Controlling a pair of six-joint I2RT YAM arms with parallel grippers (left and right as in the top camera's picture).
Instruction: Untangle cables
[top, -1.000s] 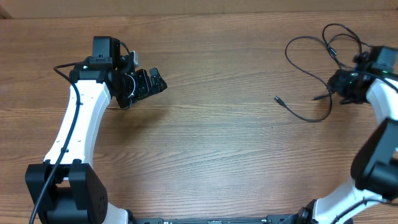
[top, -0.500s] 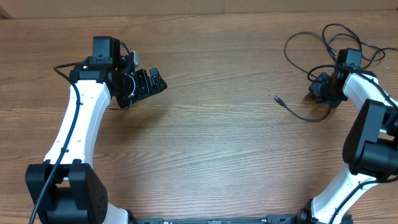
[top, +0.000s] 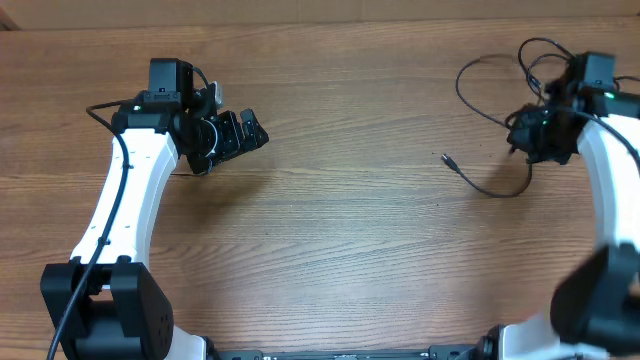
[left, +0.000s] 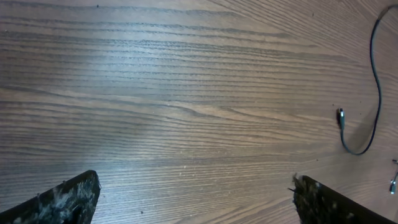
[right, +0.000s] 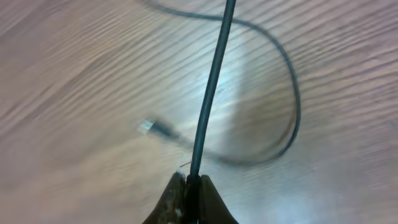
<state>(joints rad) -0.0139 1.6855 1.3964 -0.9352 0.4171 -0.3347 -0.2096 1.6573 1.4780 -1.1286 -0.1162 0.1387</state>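
The thin black cables (top: 480, 85) lie looped at the table's far right, one plug end (top: 447, 158) pointing toward the middle. My right gripper (top: 530, 135) is shut on a cable; in the right wrist view the cord (right: 211, 93) runs straight up from the pinched fingertips (right: 191, 186), with a loop and a plug (right: 149, 127) blurred on the wood below. My left gripper (top: 245, 135) is open and empty at the left, far from the cables. The left wrist view shows a cable bend (left: 367, 112) with a plug (left: 340, 116) at the far right.
The wooden table (top: 330, 240) fills all the views. The thicker arm wires run along the left arm (top: 120, 220). The right arm (top: 610, 170) comes in along the right edge.
My right gripper has shifted back to the right and up a little with the cable pinched in it, and the cable loops have shifted slightly. The left arm has not moved.
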